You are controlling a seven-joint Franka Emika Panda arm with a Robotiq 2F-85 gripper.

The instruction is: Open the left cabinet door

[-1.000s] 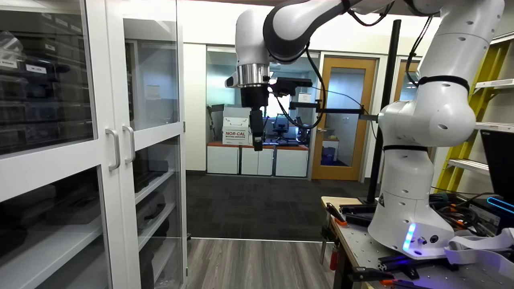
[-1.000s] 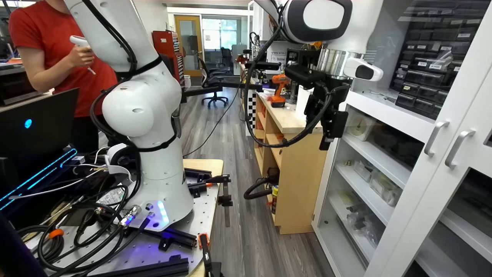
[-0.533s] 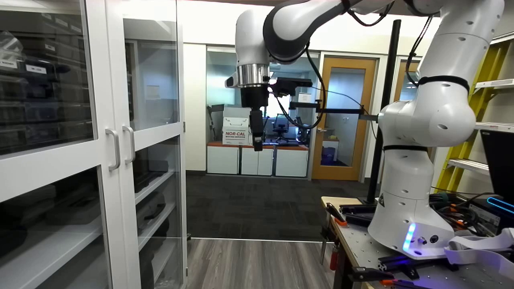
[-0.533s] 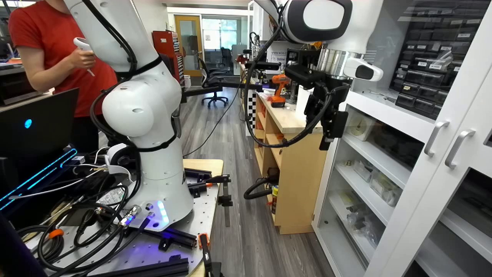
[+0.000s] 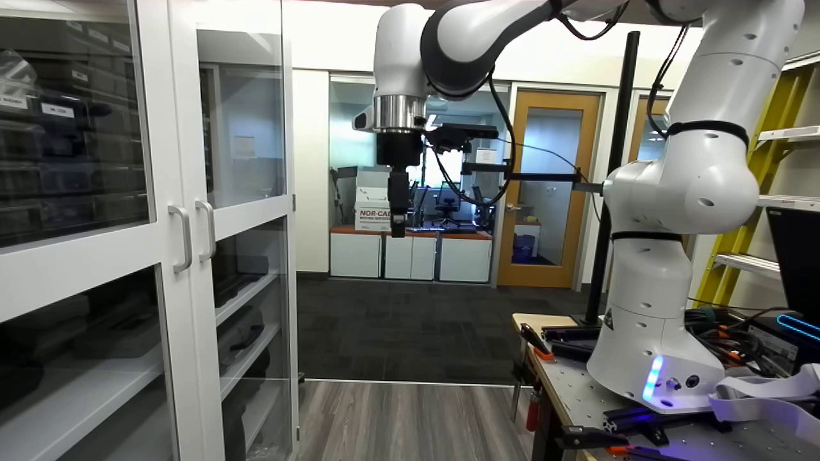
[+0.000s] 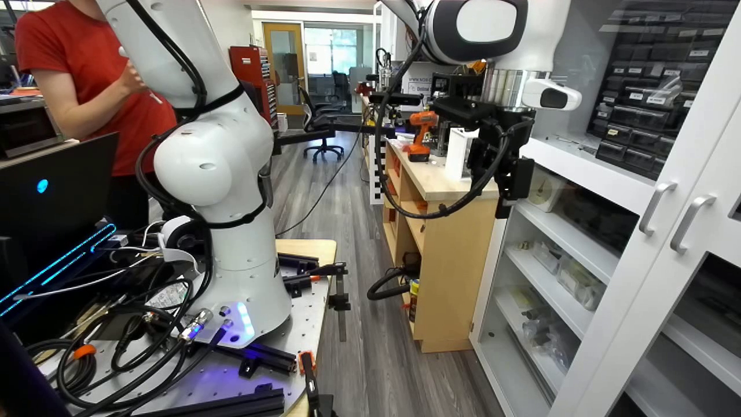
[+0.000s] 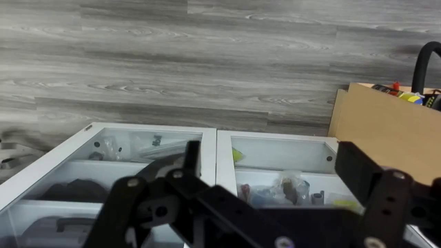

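Here's the black two-fingered claw (image 7: 270,156), nose straight down, and the wrist view gives it away: fingers (image 7: 358,168) spread wide! Well to its left in an exterior view stands the tall white-framed glass left cabinet door (image 5: 80,264), closed, a clear gap between it and the claw. Its slim grey bar handle (image 5: 186,238) runs upright, about as high in that view as the claw's tips. Right beside it, a shade nearer the claw, the narrower-looking white-framed glass door (image 5: 250,216), closed as well. Now, in an exterior view, behind and left of the claw, a pale wooden surface (image 6: 425,176) carries an orange-and-black cordless drill (image 6: 421,138). And far left of the claw there, a person in a red T-shirt (image 6: 66,55), partly hidden by the white jointed robot arm (image 6: 197,168).
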